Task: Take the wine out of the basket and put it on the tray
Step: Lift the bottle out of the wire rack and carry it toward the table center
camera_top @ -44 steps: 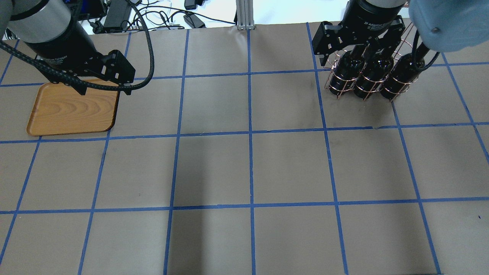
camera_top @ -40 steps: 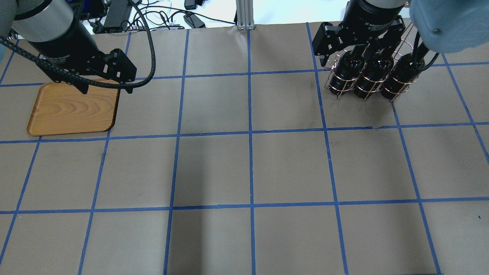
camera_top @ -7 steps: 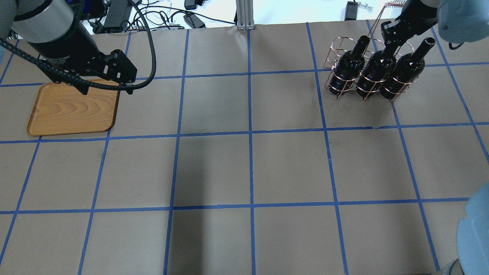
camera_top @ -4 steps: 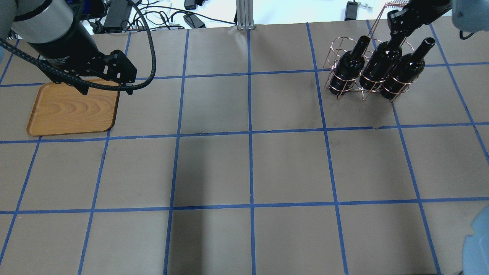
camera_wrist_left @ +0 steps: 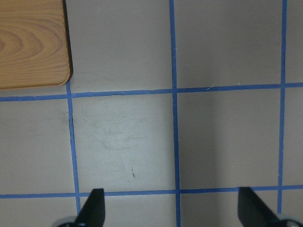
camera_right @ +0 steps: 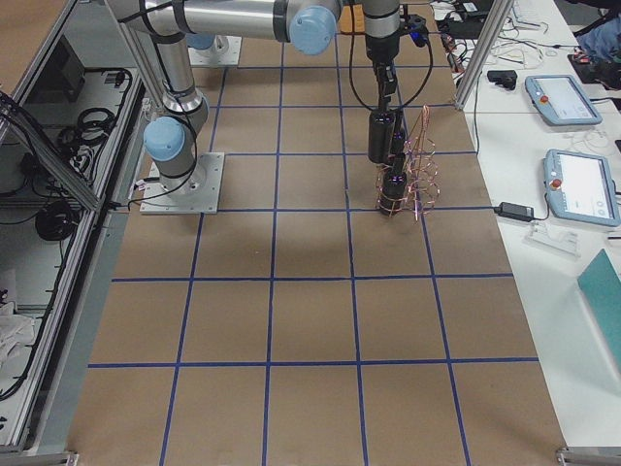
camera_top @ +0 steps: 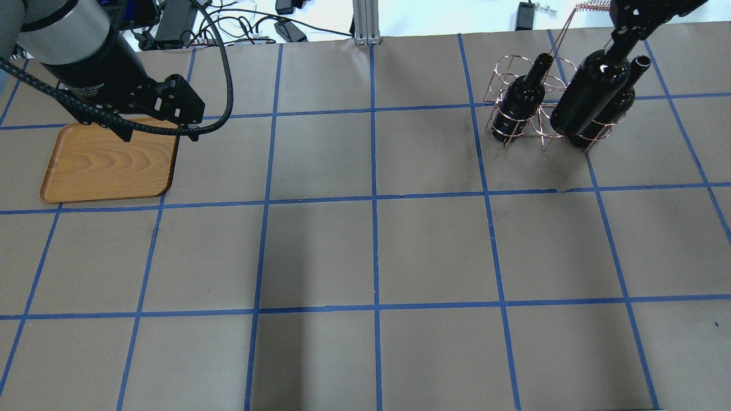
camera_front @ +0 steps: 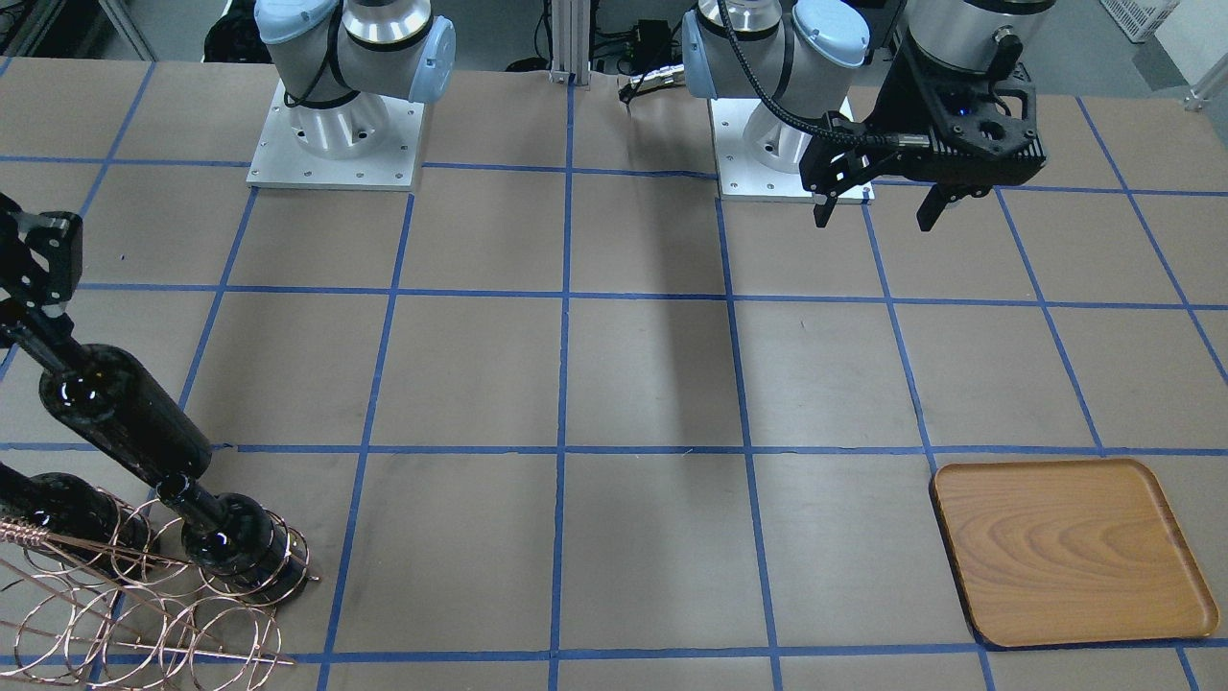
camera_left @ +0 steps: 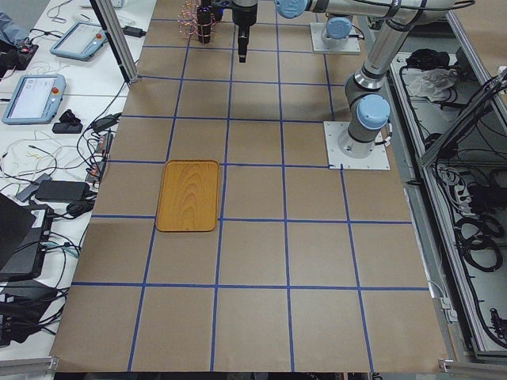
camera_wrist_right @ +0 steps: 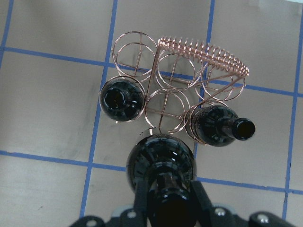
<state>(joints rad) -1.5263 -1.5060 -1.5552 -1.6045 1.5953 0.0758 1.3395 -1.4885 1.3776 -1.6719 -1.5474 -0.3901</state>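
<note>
My right gripper [camera_top: 623, 35] is shut on the neck of a near-black wine bottle [camera_top: 591, 91] and holds it upright above the copper wire basket [camera_top: 502, 65]. The right wrist view shows this bottle [camera_wrist_right: 161, 163] over the basket's [camera_wrist_right: 189, 61] empty middle ring. Two more bottles [camera_top: 517, 105] [camera_top: 608, 111] stand in the outer rings. The wooden tray [camera_top: 108, 165] lies empty at the far left. My left gripper [camera_top: 157, 136] hangs open and empty over bare table; the tray's corner [camera_wrist_left: 31, 42] shows in the left wrist view.
Cables and power bricks [camera_top: 177, 17] and an aluminium post [camera_top: 365, 20] lie beyond the table's far edge. The two arm bases [camera_front: 336, 125] [camera_front: 787, 134] stand at the robot's side. Brown paper with a blue tape grid covers the table.
My right gripper, which hovered open over the bottles, closed on the middle bottle's neck and lifted it out of its ring. The left arm has barely moved.
</note>
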